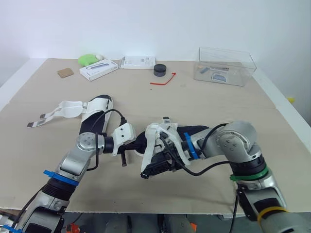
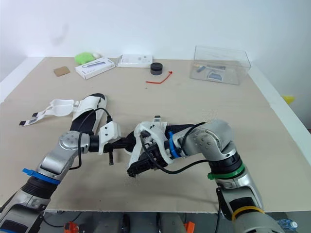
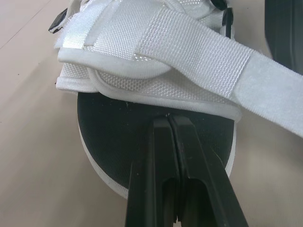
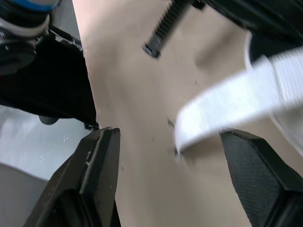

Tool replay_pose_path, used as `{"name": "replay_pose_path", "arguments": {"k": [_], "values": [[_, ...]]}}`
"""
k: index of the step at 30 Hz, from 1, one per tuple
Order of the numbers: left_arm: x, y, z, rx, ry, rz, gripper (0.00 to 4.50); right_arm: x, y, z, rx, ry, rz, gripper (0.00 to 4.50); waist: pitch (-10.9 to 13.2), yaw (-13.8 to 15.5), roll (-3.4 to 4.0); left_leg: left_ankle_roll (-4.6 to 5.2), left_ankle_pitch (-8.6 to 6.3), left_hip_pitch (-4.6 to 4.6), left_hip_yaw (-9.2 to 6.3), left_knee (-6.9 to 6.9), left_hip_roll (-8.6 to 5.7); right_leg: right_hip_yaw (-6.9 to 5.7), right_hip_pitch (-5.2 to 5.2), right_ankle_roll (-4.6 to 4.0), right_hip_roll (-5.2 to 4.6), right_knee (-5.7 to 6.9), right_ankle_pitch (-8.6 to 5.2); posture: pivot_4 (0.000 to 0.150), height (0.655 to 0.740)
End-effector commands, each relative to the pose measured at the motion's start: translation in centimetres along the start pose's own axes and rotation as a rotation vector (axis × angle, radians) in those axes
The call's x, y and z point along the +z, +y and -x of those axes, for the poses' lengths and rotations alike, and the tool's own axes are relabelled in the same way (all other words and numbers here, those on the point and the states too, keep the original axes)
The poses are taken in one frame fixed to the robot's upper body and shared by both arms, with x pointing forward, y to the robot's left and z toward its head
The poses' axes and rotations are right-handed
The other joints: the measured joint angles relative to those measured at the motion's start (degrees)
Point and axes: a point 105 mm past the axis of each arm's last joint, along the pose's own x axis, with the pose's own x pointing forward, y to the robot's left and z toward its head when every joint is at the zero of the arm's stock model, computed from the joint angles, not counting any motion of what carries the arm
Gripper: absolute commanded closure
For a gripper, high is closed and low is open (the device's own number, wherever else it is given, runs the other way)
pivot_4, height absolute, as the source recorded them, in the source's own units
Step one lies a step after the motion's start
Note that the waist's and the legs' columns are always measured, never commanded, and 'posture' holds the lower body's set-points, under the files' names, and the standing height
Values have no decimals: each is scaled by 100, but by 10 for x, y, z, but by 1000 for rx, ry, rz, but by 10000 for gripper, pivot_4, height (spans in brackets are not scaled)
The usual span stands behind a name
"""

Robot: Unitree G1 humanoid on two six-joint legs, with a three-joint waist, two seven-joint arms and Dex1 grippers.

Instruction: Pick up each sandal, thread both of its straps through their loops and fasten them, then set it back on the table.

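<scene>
One black-soled sandal with white straps (image 1: 167,137) lies at the table's middle front, between my two grippers. My left gripper (image 1: 140,141) is shut, and its tips (image 3: 169,118) press on the black insole at the edge of the front strap (image 3: 156,52). My right gripper (image 1: 150,168) is open at the sandal's near side. A loose white strap (image 4: 227,104) hangs between its fingers (image 4: 94,161), touching neither. The second sandal (image 1: 95,112) lies further back on the left, its open straps (image 1: 53,112) spread out to the left.
At the table's back are a clear plastic box (image 1: 224,65), a black round puck (image 1: 160,70), a red tie (image 1: 163,80), two white boxes (image 1: 98,69), a green object (image 1: 87,59) and a brown card (image 1: 65,73). The table's front edge (image 1: 146,211) is close.
</scene>
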Motion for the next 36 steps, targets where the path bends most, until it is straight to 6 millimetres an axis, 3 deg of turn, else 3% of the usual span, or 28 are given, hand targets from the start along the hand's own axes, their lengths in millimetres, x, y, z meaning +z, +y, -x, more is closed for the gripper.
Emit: {"name": "replay_pose_path", "arguments": {"k": [1, 8, 10, 12, 15, 17, 23, 28, 36], "values": [[-19, -7, -4, -23, 70, 40, 45000, 11, 0, 5, -26, -49, 20, 8115, 0, 0, 0, 0, 0, -1, 0, 0, -1, 0, 0, 1, -2, 0, 0, 1500, 7400], [-19, -9, -4, -25, 67, 42, 45000, 10, -4, -2, -55, -59, -5, 8115, 0, -1, 0, 0, 0, -1, -1, 0, -3, -1, -1, 2, -6, 0, -1, 1500, 7400], [-20, -10, -4, -26, 68, 43, 45000, 9, -5, -2, -54, -62, -15, 13347, 0, -1, 0, 0, 0, -1, -1, 0, -3, -1, 0, 2, -6, 0, -1, 1500, 7400], [-20, -10, -4, -25, 68, 42, 45000, 8, -6, -2, -51, -68, -28, 21331, 0, -1, 0, 0, 0, -2, -1, 0, -3, -1, -1, 3, -6, -1, -2, 1500, 7400], [-20, -9, -4, -24, 69, 41, 45000, 7, -7, -1, -43, -75, -49, 33528, 0, -1, 0, 0, 0, -2, -1, -2, -3, -1, -1, 3, -6, -2, -2, 1500, 7400], [-20, -10, -4, -24, 68, 39, 45000, 6, -7, 0, -36, -78, -60, 44479, 0, -1, 0, 0, 0, -2, -1, -2, -3, -1, -1, 3, -6, -2, -2, 1500, 7400], [-21, -11, -4, -28, 69, 39, 45000, 15, -2, 18, 37, -113, -81, 44479, 1, -3, 1, 0, 0, -2, -1, -2, -4, -1, 0, 4, -6, -4, -2, 1500, 7400], [-21, -8, -5, -25, 72, 36, 45000, 62, -5, 44, 48, -202, -101, 44479, 5, -5, 7, 5, 3, -2, 3, -3, -5, 3, -4, 5, -3, -3, 3, 1500, 7400], [-20, -9, -8, -28, 63, 34, 45000, 79, -26, 46, -48, -178, -155, 44479, 2, 3, 4, 8, 4, -24, -2, -8, -14, -7, -11, 9, -18, -12, 2, 1500, 7400]]}}
